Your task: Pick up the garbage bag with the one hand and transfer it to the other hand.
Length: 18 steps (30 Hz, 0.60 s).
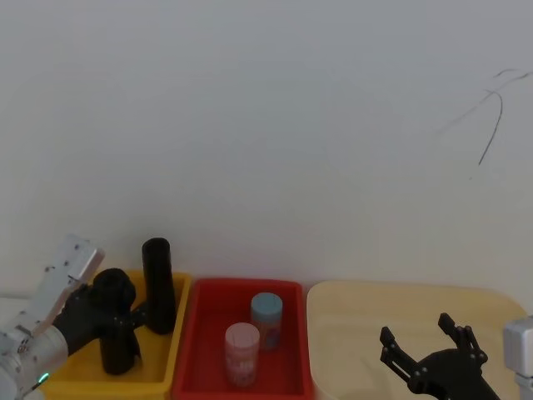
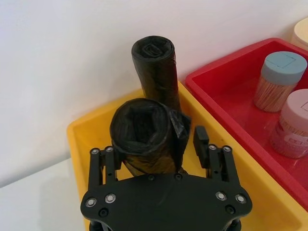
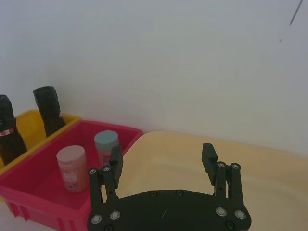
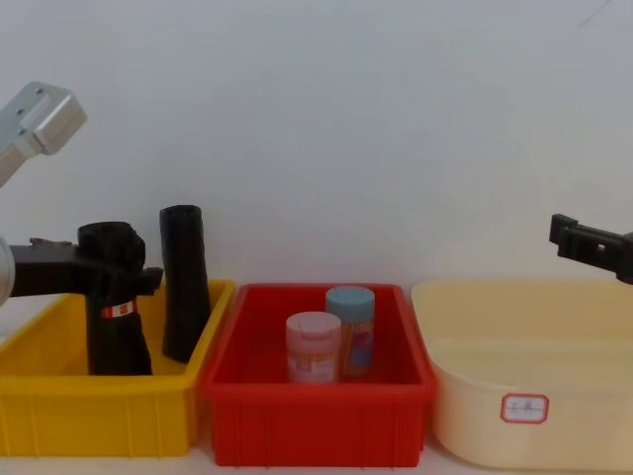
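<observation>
Bag (image 4: 117, 322): a tall roll of crinkled black plastic, slightly flared and hollow at the core, with a loose flap at its top and a narrow red-and-white band around it. It stands upright near the middle of the yellow bin (image 4: 59, 416), a smooth moulded plastic box. Other roll (image 4: 183, 282): same black film, a bit of red label showing at its side, at the bin's back right corner, just beside the bag. My left gripper (image 2: 151, 144) straddles the bag's top with fingers spread wide, one finger (image 2: 102, 161) close against the film, the other just beside the flap. My right gripper (image 3: 162, 154) hangs above the cream tub (image 3: 269, 173), fingers apart and empty
</observation>
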Motion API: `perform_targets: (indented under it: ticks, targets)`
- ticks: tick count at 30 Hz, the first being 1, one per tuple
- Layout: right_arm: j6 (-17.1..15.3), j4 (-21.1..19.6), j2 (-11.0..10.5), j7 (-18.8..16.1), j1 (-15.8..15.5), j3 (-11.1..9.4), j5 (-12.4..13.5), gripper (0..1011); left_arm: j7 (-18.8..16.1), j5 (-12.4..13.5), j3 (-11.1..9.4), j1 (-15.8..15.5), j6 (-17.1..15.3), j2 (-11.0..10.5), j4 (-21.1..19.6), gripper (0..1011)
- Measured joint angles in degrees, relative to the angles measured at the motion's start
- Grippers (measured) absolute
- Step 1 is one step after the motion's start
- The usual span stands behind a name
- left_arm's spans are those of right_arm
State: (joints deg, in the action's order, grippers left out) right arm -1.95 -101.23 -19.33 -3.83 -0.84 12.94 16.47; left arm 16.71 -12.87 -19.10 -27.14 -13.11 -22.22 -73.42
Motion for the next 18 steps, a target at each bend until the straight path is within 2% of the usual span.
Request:
perform_targets:
  ticks: [4, 7, 9, 12, 18]
  targets:
    - [0.0, 0.0, 0.0, 0.0, 0.0, 0.0, 0.0, 1001, 0.07, 0.12, -0.12, -0.18, 0.11, 0.17, 0.32, 775]
    - [0.0, 0.0, 0.0, 0.0, 0.0, 0.0, 0.0, 1001, 0.1, 0.22, -0.19, -0.3, 0.17, 0.27, 0.51, 660]
    - [0.0, 0.0, 0.0, 0.0, 0.0, 0.0, 0.0, 1001, 0.11, 0.26, -0.22, -0.34, 0.2, 0.31, 0.59, 632]
    - [0.0, 0.0, 0.0, 0.0, 0.0, 0.0, 0.0, 1001, 0.14, 0.32, -0.28, -0.44, 0.25, 0.4, 0.74, 505]
    - [0.0, 0.0, 0.0, 0.0, 0.0, 0.0, 0.0, 1001, 0.17, 0.4, -0.34, -0.52, 0.29, 0.48, 0.89, 440]
